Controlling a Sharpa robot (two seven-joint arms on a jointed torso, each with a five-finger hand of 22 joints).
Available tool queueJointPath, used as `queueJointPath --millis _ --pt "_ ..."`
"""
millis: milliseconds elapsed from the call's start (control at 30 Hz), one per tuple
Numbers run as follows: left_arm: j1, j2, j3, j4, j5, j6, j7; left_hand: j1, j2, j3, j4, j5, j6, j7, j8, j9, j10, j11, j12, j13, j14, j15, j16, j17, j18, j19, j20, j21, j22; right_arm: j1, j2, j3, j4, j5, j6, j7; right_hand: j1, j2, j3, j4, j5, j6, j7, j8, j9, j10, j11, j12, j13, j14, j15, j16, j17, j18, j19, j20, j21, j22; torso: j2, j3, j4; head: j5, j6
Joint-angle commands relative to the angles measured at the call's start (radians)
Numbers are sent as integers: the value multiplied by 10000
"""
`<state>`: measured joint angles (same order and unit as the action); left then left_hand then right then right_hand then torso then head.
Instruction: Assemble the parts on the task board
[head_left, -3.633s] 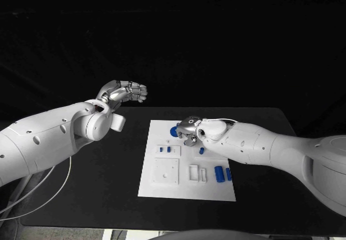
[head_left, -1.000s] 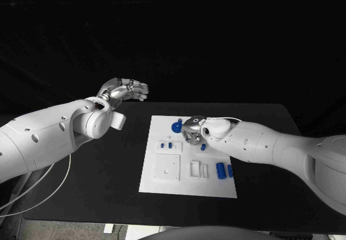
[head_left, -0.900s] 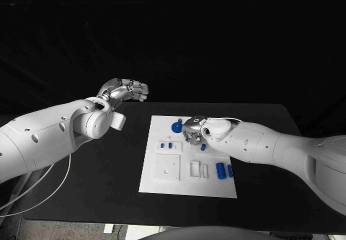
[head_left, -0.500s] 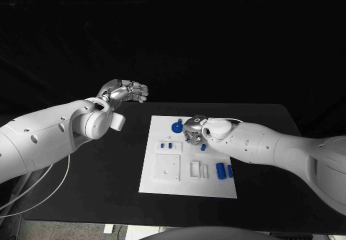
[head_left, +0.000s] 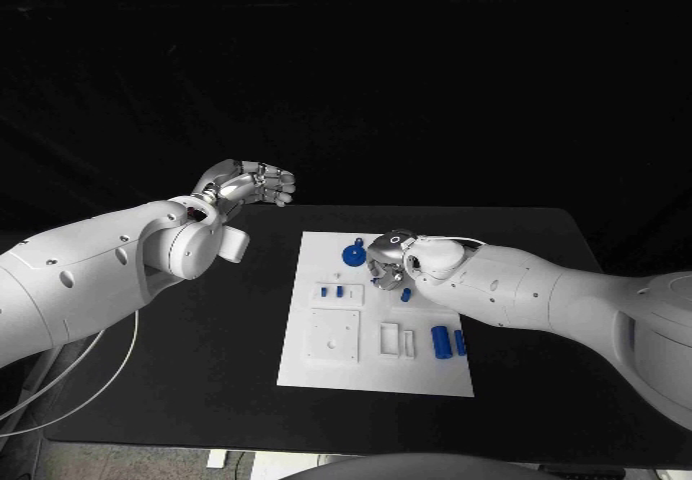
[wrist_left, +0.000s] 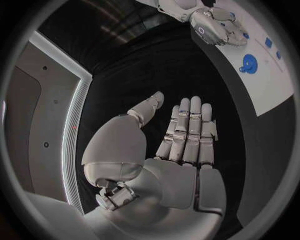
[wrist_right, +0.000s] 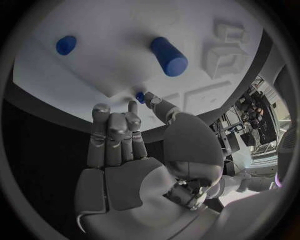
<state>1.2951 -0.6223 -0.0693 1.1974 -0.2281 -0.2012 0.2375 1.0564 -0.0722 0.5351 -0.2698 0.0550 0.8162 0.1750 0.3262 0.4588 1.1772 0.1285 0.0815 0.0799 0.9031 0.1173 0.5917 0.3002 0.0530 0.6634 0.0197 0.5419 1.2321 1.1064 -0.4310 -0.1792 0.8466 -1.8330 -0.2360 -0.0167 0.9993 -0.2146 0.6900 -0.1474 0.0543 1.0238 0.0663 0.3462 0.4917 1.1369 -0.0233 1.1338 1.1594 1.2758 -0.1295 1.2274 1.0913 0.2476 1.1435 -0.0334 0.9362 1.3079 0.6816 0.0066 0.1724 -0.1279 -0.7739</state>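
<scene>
Two hands divided the work: the left hand (head_left: 245, 183) hung raised beyond the table, fingers loosely curled, empty, clear of the task board (head_left: 335, 372); the right hand (wrist_right: 128, 131) had its fingertips by a small blue part (wrist_right: 140, 96) on the board, apparently for insertion

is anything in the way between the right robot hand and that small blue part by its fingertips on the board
Nothing visible. In the right wrist view the right robot hand has its fingertips right at the small blue part, with bare task board around it.
</scene>
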Motion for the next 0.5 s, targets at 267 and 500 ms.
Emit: queueJointPath --millis 267,500 --pt "9 12 10 -6 -66 114 39 90 -39 -64 7 25 -67 47 25 -21 35 32 23 -2 23 6 32 21 58 51 8 9 13 -5 -31 -5 92 9 162 16 152 -57 -7 -38 -50 136 229 -56 -16 -44 21 -82 13 5 53 -26 0 142 42 -57 -57 128 8 -3 4 -20 -19" --pt "9 -5 10 -1 -67 116 39 101 -37 -59 2 27 -69 49 25 -24 32 33 19 -4 14 8 25 29 53 49 5 2 15 -14 -31 -6 145 -51 183 -12 680 -71 464 -251 -47 171 229 -65 -23 -38 22 -104 49 -3 61 -49 10 142 18 -54 -93 138 12 -2 3 -31 -33"
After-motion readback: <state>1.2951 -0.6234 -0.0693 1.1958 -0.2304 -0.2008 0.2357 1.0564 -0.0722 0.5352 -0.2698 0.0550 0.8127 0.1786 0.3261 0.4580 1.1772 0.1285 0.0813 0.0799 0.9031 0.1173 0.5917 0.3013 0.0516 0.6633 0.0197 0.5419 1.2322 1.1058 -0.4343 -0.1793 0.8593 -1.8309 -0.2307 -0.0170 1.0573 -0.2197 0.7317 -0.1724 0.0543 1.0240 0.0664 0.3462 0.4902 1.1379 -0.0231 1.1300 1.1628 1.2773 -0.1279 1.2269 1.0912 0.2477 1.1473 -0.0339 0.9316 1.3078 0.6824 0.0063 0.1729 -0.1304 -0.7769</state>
